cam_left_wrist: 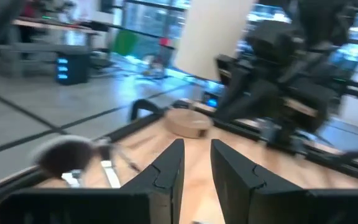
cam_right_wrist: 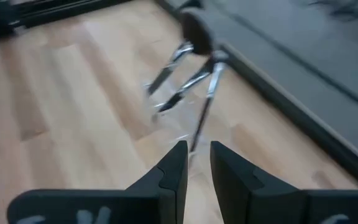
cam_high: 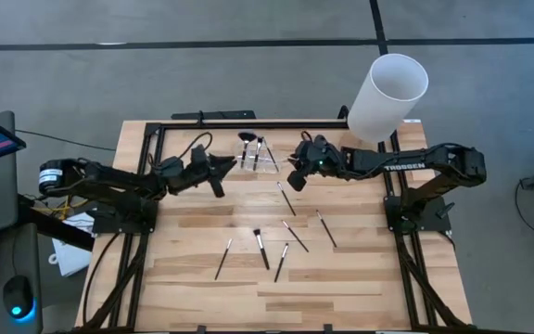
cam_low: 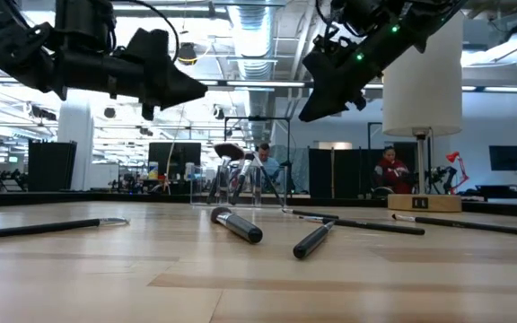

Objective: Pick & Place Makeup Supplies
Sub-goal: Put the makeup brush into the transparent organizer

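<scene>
Several slim black makeup brushes lie flat on the wooden table: one [cam_high: 286,198] just near of my right gripper, others [cam_high: 295,237], [cam_high: 260,249] toward the near edge. The small clear holder [cam_high: 258,160] stands near the far edge. In it lean three brushes [cam_right_wrist: 191,74], heads up, one with a fluffy dark head [cam_high: 247,139]. My left gripper [cam_high: 222,174] hangs to the holder's left, pointing level, open by a narrow gap with nothing in it [cam_left_wrist: 196,149]. My right gripper [cam_high: 295,178] hangs to the holder's right, slanting down, open by a narrow gap [cam_right_wrist: 197,149]. Both are well above the table [cam_low: 191,90], [cam_low: 311,109].
A tall white cylinder [cam_high: 387,97] stands on a wooden base [cam_low: 424,204] at the far right corner. A black frame rail [cam_high: 248,122] runs along the far edge behind the holder. Bare wood lies near the front edge. People [cam_low: 389,170] show in the room beyond.
</scene>
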`<action>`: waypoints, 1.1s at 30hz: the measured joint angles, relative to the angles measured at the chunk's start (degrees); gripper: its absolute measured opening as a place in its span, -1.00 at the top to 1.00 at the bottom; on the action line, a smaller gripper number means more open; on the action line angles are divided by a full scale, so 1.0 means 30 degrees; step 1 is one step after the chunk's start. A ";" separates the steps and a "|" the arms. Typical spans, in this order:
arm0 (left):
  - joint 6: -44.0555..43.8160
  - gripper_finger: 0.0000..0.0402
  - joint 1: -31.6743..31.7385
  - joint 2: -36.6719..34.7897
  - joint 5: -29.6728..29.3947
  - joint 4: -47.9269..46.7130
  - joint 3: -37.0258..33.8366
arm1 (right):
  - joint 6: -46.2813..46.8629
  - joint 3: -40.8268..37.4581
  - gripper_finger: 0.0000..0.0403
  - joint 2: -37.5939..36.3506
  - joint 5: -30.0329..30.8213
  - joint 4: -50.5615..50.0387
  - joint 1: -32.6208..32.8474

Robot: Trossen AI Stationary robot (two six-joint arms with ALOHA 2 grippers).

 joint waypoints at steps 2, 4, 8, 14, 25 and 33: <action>0.0005 0.62 0.0000 0.0000 0.1376 -0.0007 -0.0007 | 0.0039 0.0000 0.70 0.0000 0.1809 0.0081 0.0635; 0.0007 0.62 0.0000 0.0066 0.2672 0.0013 -0.0007 | 0.0039 0.0000 0.70 0.0000 0.3040 0.0133 0.1219; 0.0000 0.62 0.0000 0.0071 0.4733 0.0283 -0.0014 | 0.0054 0.0000 0.70 0.0000 0.2788 0.0110 0.1858; 0.0007 0.62 0.0141 0.0073 0.7391 0.2764 -0.0014 | 0.1026 0.0000 0.70 0.0000 0.1110 0.0056 0.2220; -0.0527 0.62 0.2536 -0.0117 1.1573 0.3498 -0.0007 | 0.2228 0.0000 0.70 0.0000 0.0101 -0.0205 0.2361; -0.2692 0.62 0.4719 -0.1653 1.3409 0.3308 0.0109 | 0.5422 0.0000 0.70 0.0000 0.0149 -0.2058 0.4742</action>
